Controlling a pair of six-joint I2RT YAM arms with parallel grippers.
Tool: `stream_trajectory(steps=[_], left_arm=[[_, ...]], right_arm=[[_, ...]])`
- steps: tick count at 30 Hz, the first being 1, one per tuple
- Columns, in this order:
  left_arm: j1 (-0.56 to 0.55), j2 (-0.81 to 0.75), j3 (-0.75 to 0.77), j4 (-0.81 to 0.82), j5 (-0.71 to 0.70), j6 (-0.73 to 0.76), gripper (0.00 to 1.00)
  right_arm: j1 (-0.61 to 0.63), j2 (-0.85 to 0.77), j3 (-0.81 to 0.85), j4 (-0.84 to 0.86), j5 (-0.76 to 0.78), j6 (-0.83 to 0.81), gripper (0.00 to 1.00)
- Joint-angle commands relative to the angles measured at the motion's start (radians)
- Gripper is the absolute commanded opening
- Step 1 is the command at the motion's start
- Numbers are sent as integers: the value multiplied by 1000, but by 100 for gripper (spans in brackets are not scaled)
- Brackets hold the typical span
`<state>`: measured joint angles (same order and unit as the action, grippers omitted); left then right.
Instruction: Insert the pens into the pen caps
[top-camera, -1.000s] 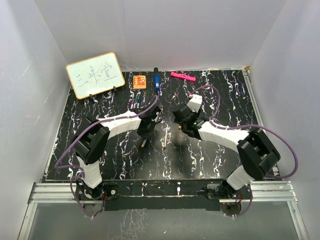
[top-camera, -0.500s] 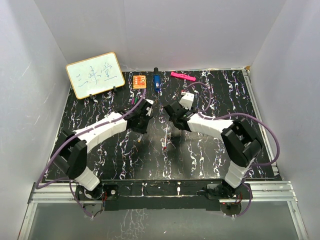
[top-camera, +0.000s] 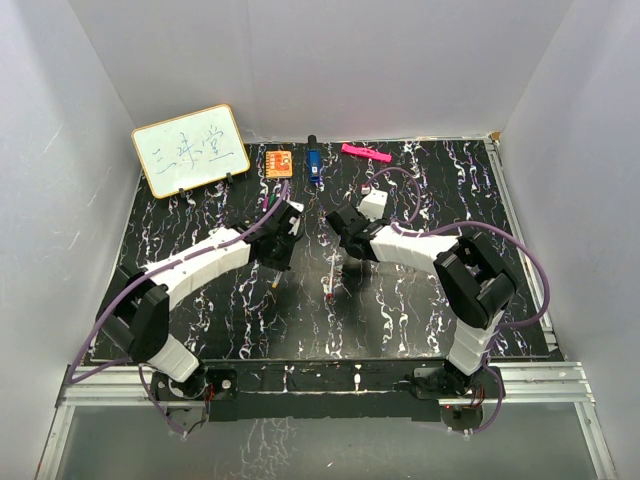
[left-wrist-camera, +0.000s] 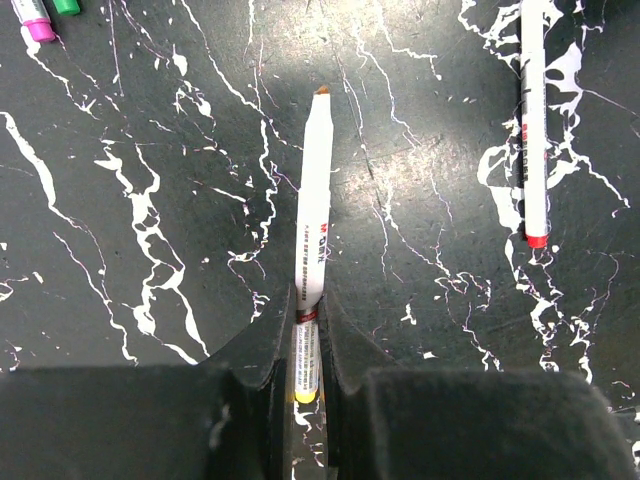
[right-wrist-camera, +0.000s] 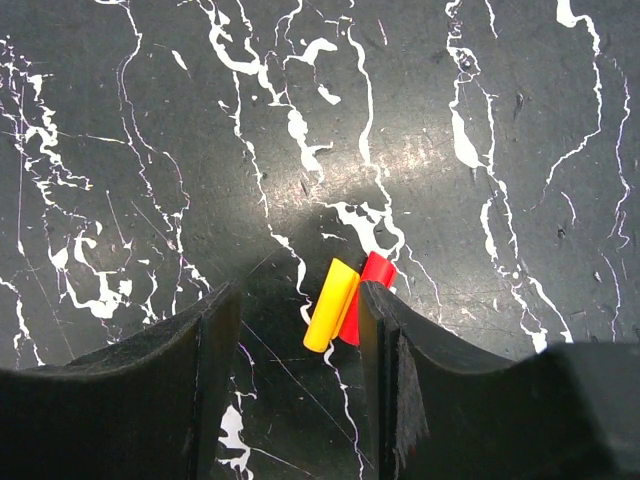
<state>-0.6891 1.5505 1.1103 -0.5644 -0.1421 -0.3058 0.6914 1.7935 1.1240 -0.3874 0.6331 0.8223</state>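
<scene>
My left gripper (left-wrist-camera: 310, 315) is shut on a white pen (left-wrist-camera: 315, 190). Its orange tip points away from me and it has a yellow rear end. In the top view this gripper (top-camera: 279, 255) holds the pen (top-camera: 275, 280) low over the table, left of centre. A red-ended pen (left-wrist-camera: 533, 120) lies loose to its right and also shows in the top view (top-camera: 331, 275). My right gripper (right-wrist-camera: 300, 305) is open and low over a yellow cap (right-wrist-camera: 330, 305) and a red cap (right-wrist-camera: 376, 272). Both caps lie beside its right finger. In the top view it (top-camera: 343, 226) hides the caps.
A purple end (left-wrist-camera: 35, 22) and a green end (left-wrist-camera: 66, 5) lie at the far left of the left wrist view. A whiteboard (top-camera: 190, 150), an orange block (top-camera: 279, 162), a blue marker (top-camera: 313, 165) and a pink bar (top-camera: 366, 153) line the back edge.
The left arm has lifted the pen. The right gripper has moved down over the caps.
</scene>
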Motion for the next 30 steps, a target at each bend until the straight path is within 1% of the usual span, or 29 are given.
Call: stream_trajectory(steps=[1, 13, 30], left_arm=[[7, -62, -12, -14, -7, 6, 0], [11, -72, -23, 0, -5, 0, 0], [19, -62, -26, 17, 10, -3, 0]], right_arm=[[-9, 13, 39, 9, 34, 23, 47], [-27, 22, 28, 45, -14, 20, 45], [-27, 41, 23, 61, -36, 8, 45]])
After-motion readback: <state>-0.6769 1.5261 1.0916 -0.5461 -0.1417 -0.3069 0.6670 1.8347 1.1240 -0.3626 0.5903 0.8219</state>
